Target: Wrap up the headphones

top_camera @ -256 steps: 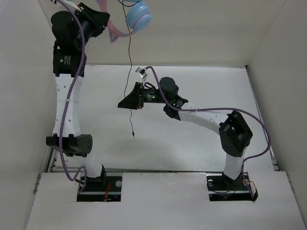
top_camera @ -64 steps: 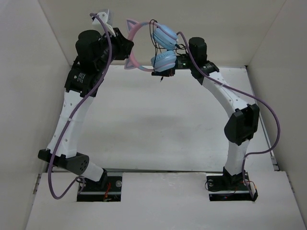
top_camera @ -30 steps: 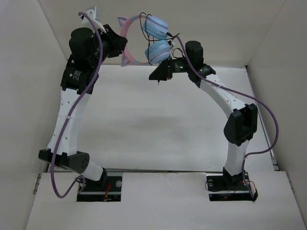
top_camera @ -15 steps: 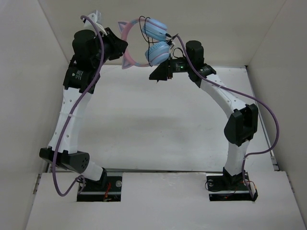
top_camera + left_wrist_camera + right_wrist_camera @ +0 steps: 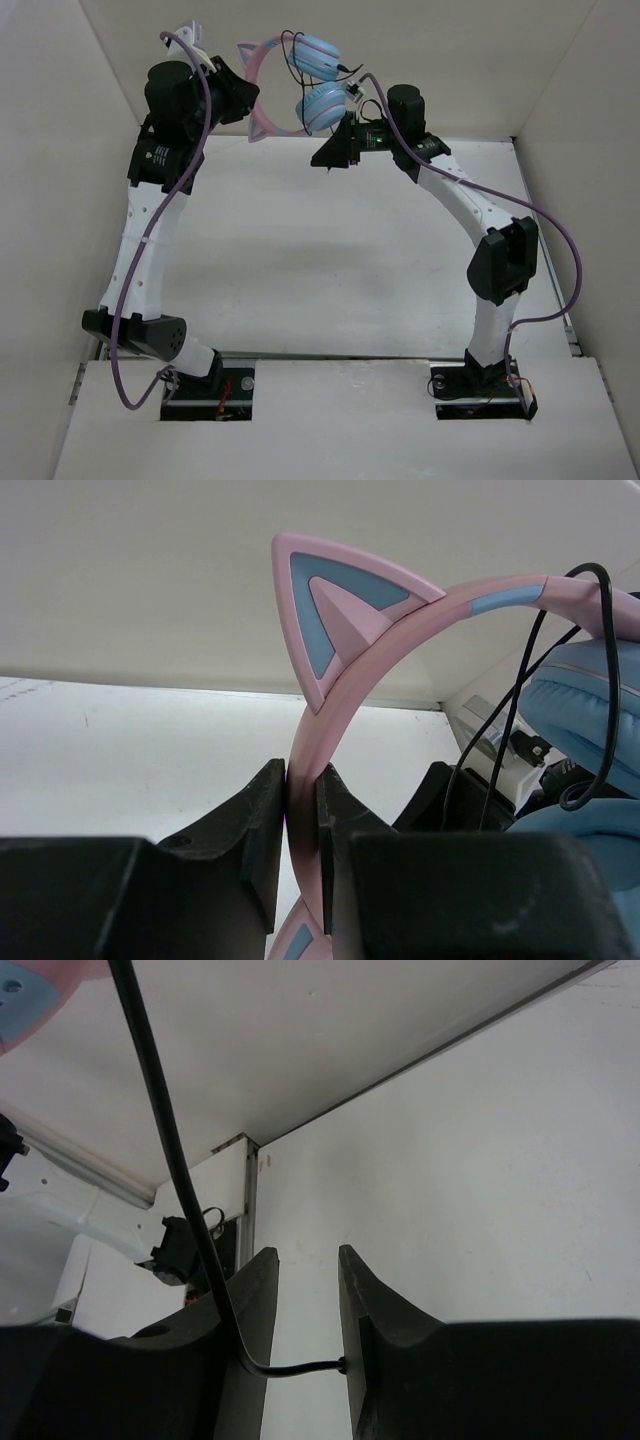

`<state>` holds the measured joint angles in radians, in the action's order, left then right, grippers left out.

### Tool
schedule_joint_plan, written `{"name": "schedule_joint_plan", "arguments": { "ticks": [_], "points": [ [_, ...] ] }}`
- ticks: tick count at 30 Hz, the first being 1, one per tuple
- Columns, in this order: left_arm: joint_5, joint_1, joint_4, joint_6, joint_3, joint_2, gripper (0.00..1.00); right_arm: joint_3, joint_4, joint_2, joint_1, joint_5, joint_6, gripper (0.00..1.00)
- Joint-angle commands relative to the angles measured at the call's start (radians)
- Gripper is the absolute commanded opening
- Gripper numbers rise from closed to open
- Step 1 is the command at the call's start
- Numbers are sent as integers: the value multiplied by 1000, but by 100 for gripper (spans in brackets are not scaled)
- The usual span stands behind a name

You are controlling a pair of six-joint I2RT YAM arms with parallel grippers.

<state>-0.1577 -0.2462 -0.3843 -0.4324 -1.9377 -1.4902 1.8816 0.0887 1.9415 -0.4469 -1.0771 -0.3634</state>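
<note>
Your left gripper (image 5: 298, 772) is closed tight on the pink headband of the headphones (image 5: 318, 108) and holds them high above the table (image 5: 300, 260). Your right gripper (image 5: 305, 1255) is just below them with its jaws apart. The black cable (image 5: 160, 1130) crosses the gap between them, perhaps touching one finger.

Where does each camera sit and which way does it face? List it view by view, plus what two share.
Top external: above and behind the bases, looking down at the table; left arm, right arm show, headphones aloft between them.
Left wrist: on the left claw, looking along its fingers, shut on the pink headband.
Right wrist: on the right claw, looking toward table and wall; jaws apart, black cable crossing.
Shared: both wrist views show the cable.
</note>
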Motion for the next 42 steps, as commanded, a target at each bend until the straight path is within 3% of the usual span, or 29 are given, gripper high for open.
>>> {"name": "schedule_joint_plan", "arguments": {
  "ticks": [1,42],
  "points": [
    [-16,8,131,-49,-27,45,0,-2,-44,-64,-6,-3,-8,37],
    [-34,109,140,-78,-32,71,0,-38,-44,-76,-8,9,-5,36]
  ]
}}
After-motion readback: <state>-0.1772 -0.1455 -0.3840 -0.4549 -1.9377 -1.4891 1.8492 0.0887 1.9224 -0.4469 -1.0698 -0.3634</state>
